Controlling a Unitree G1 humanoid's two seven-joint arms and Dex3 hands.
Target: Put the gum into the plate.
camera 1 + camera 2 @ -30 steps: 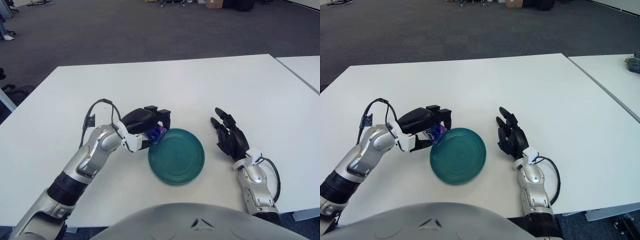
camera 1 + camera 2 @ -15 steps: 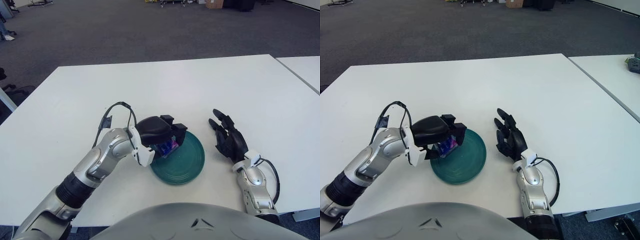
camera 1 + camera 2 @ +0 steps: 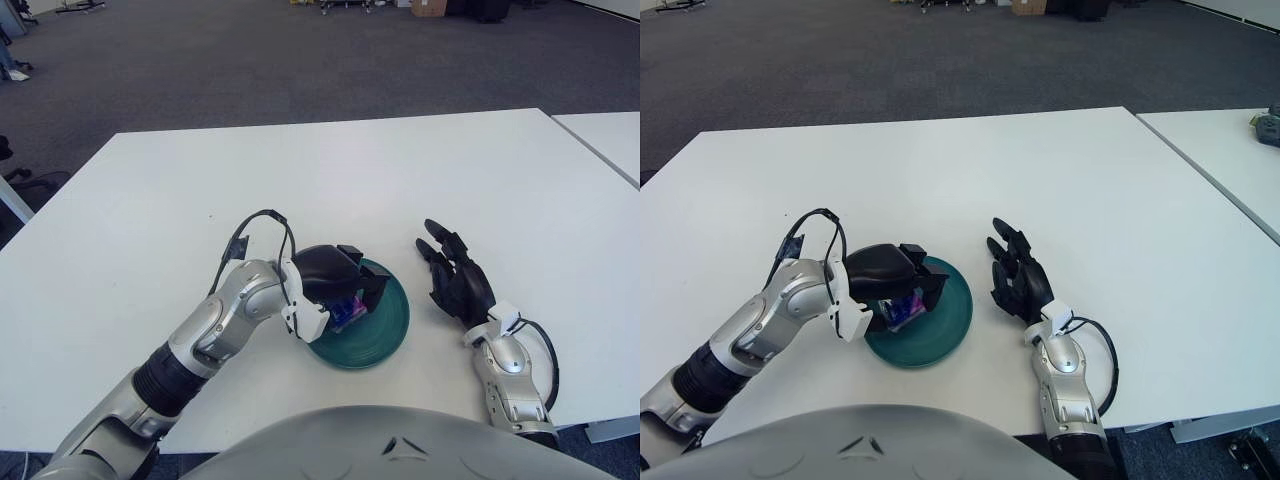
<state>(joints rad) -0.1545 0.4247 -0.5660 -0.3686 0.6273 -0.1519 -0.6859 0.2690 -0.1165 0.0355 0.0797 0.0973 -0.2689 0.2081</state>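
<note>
- I count one gum pack [image 3: 346, 309], one plate [image 3: 385, 322], one white table [image 3: 330, 170] under them, and my two hands.
- A second white table [image 3: 612, 140] shows at the right edge, apart from mine across a narrow gap.
- My left hand [image 3: 335, 280] is over the left part of the teal plate, its black shell covering the plate's left rim.
- My left fingers [image 3: 366, 287] are curled down around the gum and grip it; the pack shows as a purple and blue patch just under the palm, between the fingers and the thumb side.
- The gum is inside the plate's outline, over its left half. I cannot tell whether it touches the plate's surface or is held just above it.
- The plate lies flat on the table near my body, between my two hands.
- My right hand [image 3: 458, 283] shows on the table side just right of the plate, apart from its rim, with its fingers spread and pointing away from me, holding nothing.
- A black cable [image 3: 262, 222] loops up from my left wrist.
</note>
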